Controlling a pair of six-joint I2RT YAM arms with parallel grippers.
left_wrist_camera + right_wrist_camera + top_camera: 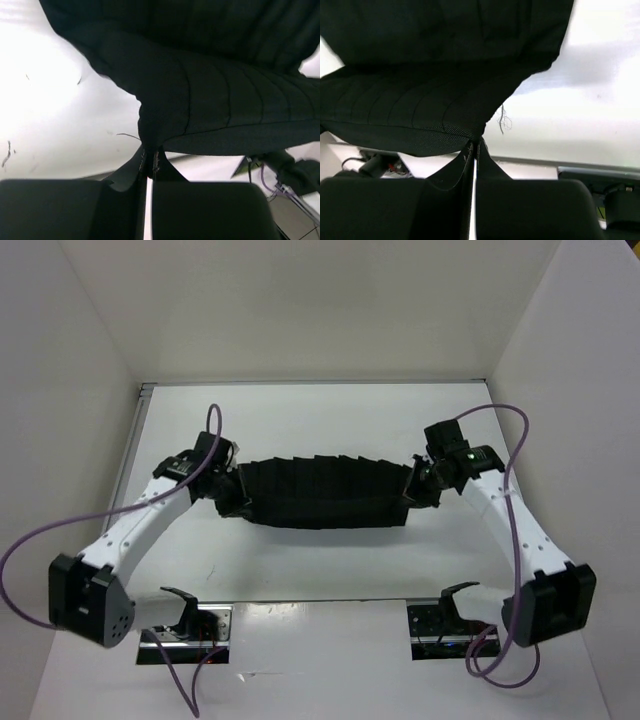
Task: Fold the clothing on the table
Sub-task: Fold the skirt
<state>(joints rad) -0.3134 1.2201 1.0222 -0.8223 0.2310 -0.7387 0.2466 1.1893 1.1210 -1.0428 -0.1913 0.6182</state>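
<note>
A soft black pleated cloth garment (325,495) stretches as a wide band between the two arms, over the middle of the smooth white desk (320,420). The left end effector (232,495) has its fingers pinched narrow on the garment's left end. The right end effector (415,490) is clamped the same way on the right end. Each wrist view confirms this: the fingertips meet with only a thin fold of fabric between them, and the cloth fans out from that pinch.

The two grips sit at about the same height and well apart, so the fabric is drawn fairly taut from side to side. This is probably done to pull the pleats straight and keep the edges level, so that a fold lands squarely. The band looks doubled, with a pleated strip along the far side and a darker strip nearer the arm bases. That suggests one fold is in hand, though I cannot tell whether the lower edge touches the desk. A loose thread (504,120) dangles from the edge beside the right pinch. Because the grips hold so little cloth, an uneven pull could slip a corner free.
</note>
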